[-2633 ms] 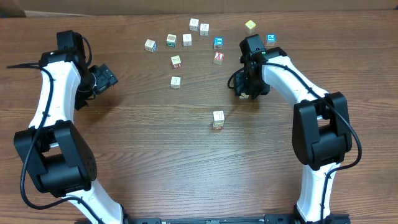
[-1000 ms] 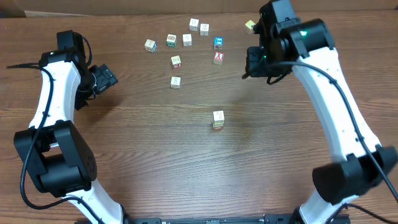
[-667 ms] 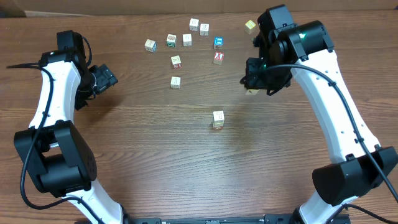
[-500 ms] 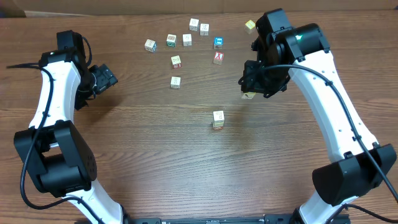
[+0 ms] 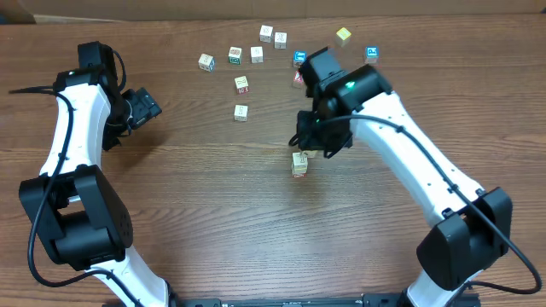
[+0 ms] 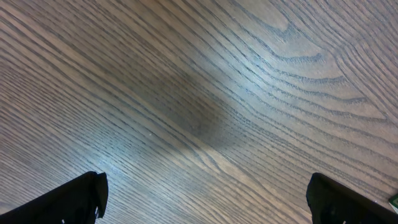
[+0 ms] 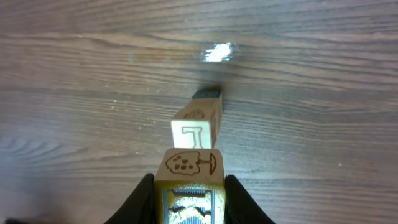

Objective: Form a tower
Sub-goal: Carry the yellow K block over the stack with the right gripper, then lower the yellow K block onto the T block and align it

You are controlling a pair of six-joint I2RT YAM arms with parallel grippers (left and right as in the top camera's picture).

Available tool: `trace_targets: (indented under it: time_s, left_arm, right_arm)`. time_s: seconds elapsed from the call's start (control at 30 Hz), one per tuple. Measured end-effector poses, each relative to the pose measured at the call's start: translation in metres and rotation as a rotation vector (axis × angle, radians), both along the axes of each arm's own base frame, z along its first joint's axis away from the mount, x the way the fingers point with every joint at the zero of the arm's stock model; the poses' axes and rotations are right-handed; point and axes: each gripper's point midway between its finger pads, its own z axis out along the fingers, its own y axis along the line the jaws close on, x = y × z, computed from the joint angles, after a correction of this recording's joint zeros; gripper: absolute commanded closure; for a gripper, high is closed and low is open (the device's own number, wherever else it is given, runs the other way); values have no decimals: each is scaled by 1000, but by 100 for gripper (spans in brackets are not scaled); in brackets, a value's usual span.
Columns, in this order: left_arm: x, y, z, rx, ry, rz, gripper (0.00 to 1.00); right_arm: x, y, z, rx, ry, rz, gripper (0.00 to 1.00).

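Brown wood-grain table (image 5: pixel 213 205) filled the overhead view. The tower (image 5: pixel 299 164) stood near centre. The right gripper (image 5: pixel 312 148) hung just beside it at 1 o'clock, the left gripper (image 5: pixel 143 109) well apart at 10 o'clock. Left wrist: fingers (image 6: pixel 81 196) spread over bare wood. Right wrist: jaws pinched a cube (image 7: pixel 188 177), and the upright tower lay close ahead at 12 o'clock.

Robotics lab: paired arms (image 5: pixel 61 128) on wood-grain table (image 5: pixel 213 213)
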Motion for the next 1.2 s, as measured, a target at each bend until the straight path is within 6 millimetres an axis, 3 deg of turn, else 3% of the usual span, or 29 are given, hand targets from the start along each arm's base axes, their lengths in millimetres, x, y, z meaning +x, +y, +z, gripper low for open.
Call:
trace_targets:
  time_s: [0.33,0.87,1.2]
  left_arm:
    - [0,0,0,0,0,0,0]
    - [0,0,0,0,0,0,0]
    - [0,0,0,0,0,0,1]
  right_arm:
    - [-8,27,-12,-77,-89,39,76]
    - [-11,17,-31,-132,-84,24,76]
    - [-3,14,-31,-160,-125,44,75]
